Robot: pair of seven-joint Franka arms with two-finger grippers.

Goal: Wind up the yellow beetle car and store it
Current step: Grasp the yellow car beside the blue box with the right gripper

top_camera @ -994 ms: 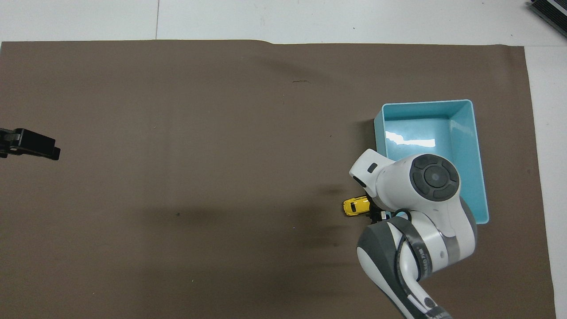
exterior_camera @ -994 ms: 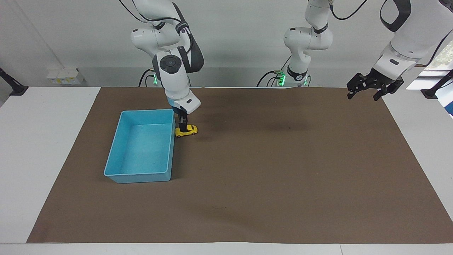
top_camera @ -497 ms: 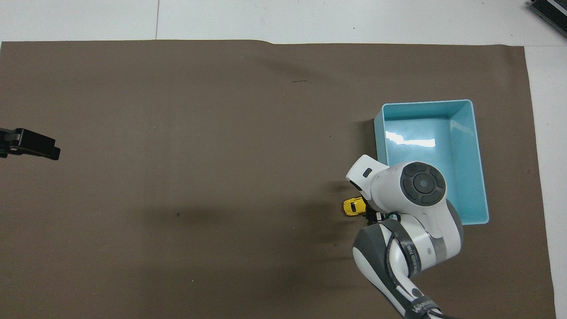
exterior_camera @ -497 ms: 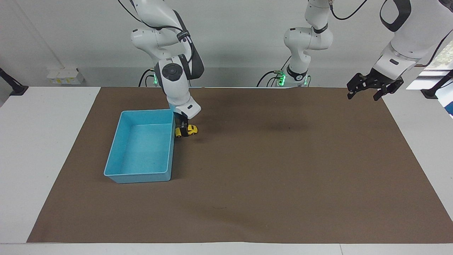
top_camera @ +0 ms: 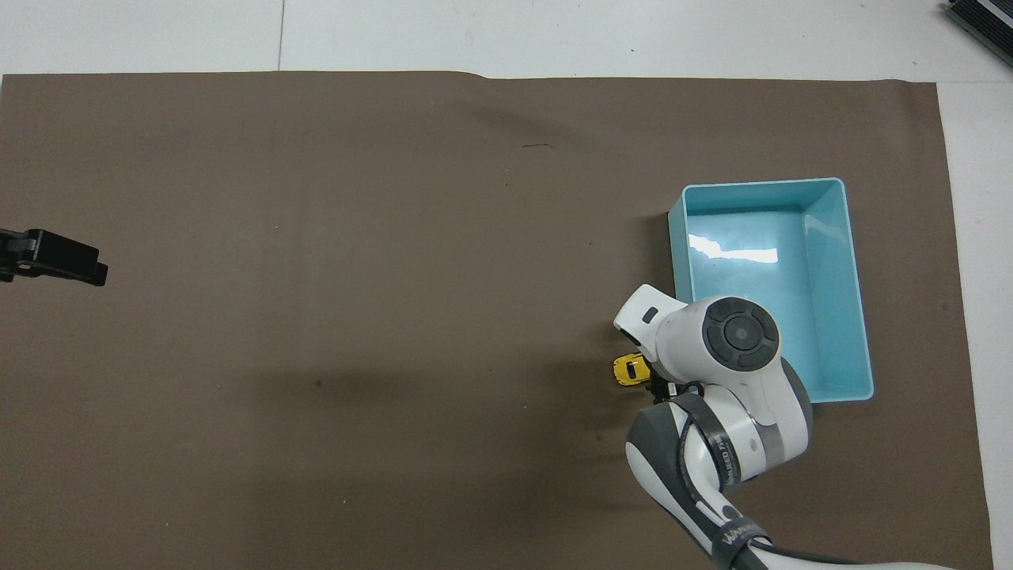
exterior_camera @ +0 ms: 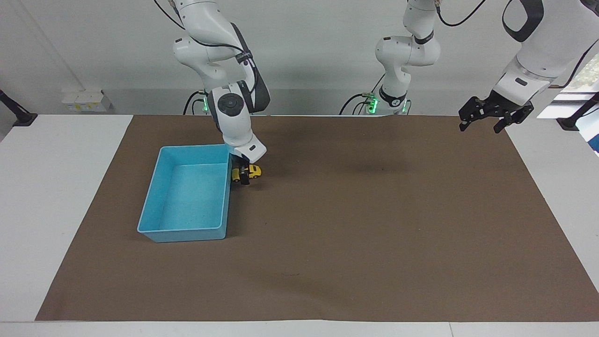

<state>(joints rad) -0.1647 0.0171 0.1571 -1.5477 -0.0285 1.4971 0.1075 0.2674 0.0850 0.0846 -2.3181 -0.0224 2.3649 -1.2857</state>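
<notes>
The right gripper stood low over the car beside the bin, jaws open for grasping, while the left gripper waited open and empty.

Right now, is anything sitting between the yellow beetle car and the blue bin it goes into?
Nothing loose. The yellow beetle car sits on the mat right beside the blue bin, so only the bin's own side wall separates them. The right claw is down at the car.

light: bright, even | shadows: soft | glare: bin floor | focus: sharp
</notes>
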